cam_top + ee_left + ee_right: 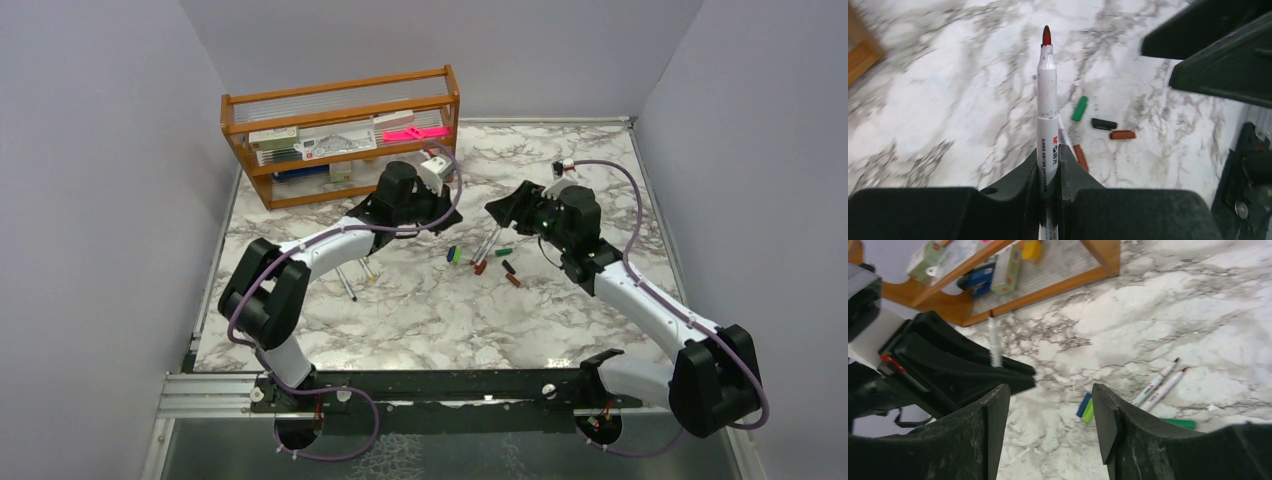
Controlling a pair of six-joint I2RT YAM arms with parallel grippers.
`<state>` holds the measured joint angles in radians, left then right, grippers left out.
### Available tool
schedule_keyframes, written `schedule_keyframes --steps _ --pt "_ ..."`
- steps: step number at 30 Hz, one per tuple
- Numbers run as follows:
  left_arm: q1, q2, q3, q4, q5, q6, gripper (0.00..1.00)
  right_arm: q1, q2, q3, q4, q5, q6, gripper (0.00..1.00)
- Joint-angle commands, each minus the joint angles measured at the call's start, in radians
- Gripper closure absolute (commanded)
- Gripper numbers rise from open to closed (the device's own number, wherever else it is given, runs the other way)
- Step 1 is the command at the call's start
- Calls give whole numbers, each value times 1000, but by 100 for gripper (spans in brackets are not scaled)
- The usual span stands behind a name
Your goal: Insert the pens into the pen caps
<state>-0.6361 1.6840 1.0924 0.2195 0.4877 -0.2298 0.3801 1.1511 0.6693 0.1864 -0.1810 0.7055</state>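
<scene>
A red-tipped pen (1046,90) is being pinched by the left gripper (1048,165), its long axis projecting straight ahead, with the red pen caps (1122,134) lying on the surface (938,100) below, right of that axis, nearer the spread, empty right gripper (1048,410).

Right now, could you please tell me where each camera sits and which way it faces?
Top: fixed above and behind, looking down on the table; both arms show whole.
Left wrist: looks along the left gripper, shut on a pen, towards loose caps.
Right wrist: looks past the open right gripper at the left gripper and a wooden rack.
Shared: both wrist views show the held pen and a green cap.
</scene>
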Motion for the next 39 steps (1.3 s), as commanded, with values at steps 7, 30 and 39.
schedule_keyframes --steps 7,30,39 --pt "32 -177 2 -126 -369 -38 100 95 235 185 -315 137 -248 63" --pt "63 -307 -99 -118 -602 -133 100 313 623 431 -444 376 -255 64" --pt "64 -293 -81 -146 -605 -138 100 322 670 441 -452 380 -251 64"
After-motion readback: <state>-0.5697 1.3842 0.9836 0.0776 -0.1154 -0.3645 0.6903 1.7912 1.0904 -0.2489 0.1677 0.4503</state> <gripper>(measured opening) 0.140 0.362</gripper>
